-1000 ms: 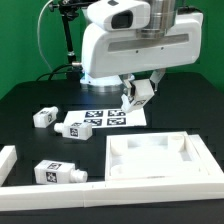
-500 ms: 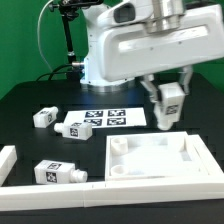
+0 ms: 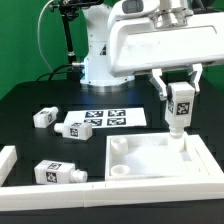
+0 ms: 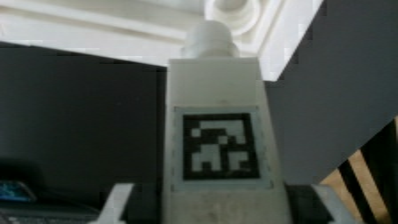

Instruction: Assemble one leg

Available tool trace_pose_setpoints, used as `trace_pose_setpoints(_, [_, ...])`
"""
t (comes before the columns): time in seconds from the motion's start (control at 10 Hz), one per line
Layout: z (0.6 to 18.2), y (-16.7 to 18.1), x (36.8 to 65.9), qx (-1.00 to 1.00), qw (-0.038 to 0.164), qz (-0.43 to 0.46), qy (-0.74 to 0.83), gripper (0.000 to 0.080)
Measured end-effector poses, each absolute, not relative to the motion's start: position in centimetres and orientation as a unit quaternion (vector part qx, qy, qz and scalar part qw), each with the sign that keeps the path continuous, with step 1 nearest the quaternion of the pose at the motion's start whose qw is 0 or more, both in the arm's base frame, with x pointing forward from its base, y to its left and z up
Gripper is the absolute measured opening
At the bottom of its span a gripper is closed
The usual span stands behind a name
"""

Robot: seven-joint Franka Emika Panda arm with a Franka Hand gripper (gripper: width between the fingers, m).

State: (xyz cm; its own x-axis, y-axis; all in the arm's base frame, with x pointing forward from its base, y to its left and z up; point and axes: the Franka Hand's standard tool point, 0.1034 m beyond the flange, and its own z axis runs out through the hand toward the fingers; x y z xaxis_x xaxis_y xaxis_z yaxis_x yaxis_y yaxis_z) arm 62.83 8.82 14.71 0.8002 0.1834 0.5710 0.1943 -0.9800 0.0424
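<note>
My gripper is shut on a white leg with a black-and-white tag, held upright. The leg's lower end hangs just above the far right corner of the large white square panel. In the wrist view the leg fills the middle, tag facing the camera, its narrow tip pointing at a round corner hole of the panel. Three more legs lie on the table: two at the exterior view's left, one at the front left.
The marker board lies behind the panel near the robot base. A long white rail runs along the table's front, with a white block at the exterior view's left edge.
My gripper has moved with the leg toward the exterior view's right and turned it from tilted to upright, bringing it over the panel's far right corner.
</note>
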Motion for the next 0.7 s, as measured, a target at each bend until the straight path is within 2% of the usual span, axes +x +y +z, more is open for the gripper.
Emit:
trace_pose_setpoints(0.1, [14.0, 8.2, 62.6, -0.954, 0.010, -0.285, -0.096, 0.0287])
trace_pose_setpoints(0.3, [13.6, 7.3, 63.0, -0.961, 0.015, -0.263, -0.091, 0.0287])
trace_pose_setpoints(0.7, [11.0, 9.5, 62.7, -0.958, 0.020, -0.271, -0.095, 0.0287])
